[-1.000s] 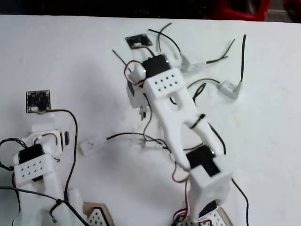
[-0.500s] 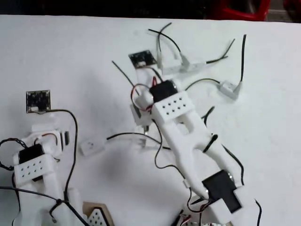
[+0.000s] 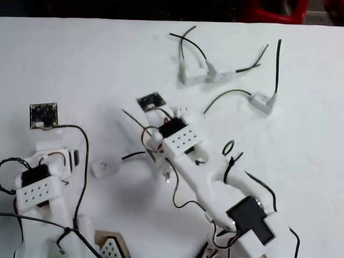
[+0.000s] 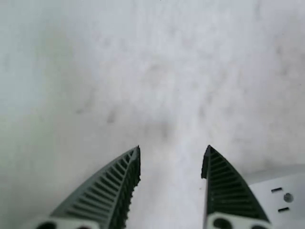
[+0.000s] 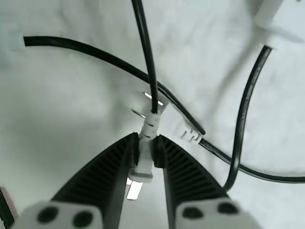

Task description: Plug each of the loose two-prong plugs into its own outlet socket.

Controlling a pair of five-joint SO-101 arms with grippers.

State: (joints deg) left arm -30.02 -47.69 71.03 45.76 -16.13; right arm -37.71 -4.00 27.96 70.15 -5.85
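My right gripper [image 5: 147, 138] is shut on a white two-prong plug [image 5: 142, 164], whose black cord [image 5: 143, 43] runs away from the fingers. Its prongs [image 5: 134, 190] point back toward the wrist. In the high view this gripper [image 3: 156, 131] hangs over the table's middle, its fingers hidden under the arm. A white outlet socket [image 3: 105, 167] lies to its left. My left gripper [image 4: 173, 148] stands open over bare table, with the outlet socket [image 4: 281, 195] right beside one finger. In the high view the left gripper [image 3: 56, 153] is near the left edge.
White outlet sockets with black-corded plugs in them lie at the far right of the table. Another black cord [image 3: 134, 156] lies under the right arm. More prongs [image 5: 151, 99] and cords [image 5: 243, 119] lie beneath the held plug.
The right arm has drawn back from the far plugs toward the table's middle and left, carrying the plug and its cord. The left arm has stayed put.
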